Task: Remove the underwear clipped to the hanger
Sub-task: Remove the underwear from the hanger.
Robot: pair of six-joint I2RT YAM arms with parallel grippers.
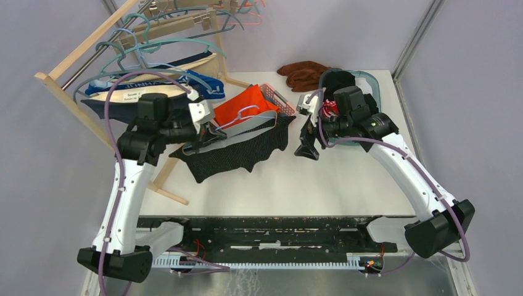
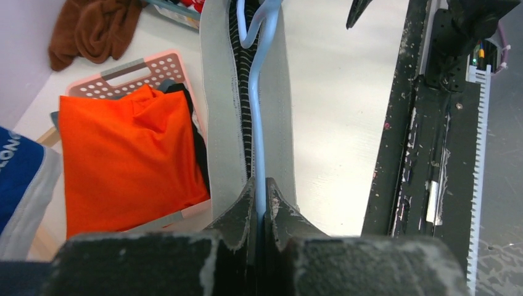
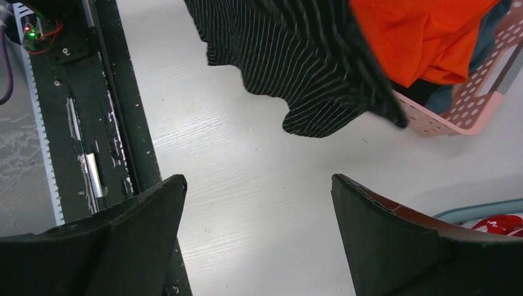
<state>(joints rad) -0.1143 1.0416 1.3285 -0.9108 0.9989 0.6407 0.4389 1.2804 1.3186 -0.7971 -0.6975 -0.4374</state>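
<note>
A black striped pair of underwear (image 1: 237,154) with a grey waistband (image 2: 217,123) hangs from a light blue hanger (image 2: 259,117) held above the table. My left gripper (image 2: 264,192) is shut on the hanger's bar, with the waistband on both sides of it. The fabric's lower edge (image 3: 296,55) spreads toward my right gripper (image 3: 259,185), which stands open and apart from it, to its right, over bare table. More underwear, royal blue with white (image 1: 145,86), hangs on the wooden rack (image 1: 68,92) at the back left.
A pink basket (image 1: 279,97) holding an orange garment (image 1: 247,102) sits right behind the held hanger. A brown cloth (image 1: 303,74) lies at the back. A teal tray (image 1: 369,79) is under the right arm. Several empty hangers (image 1: 160,37) fill the rack.
</note>
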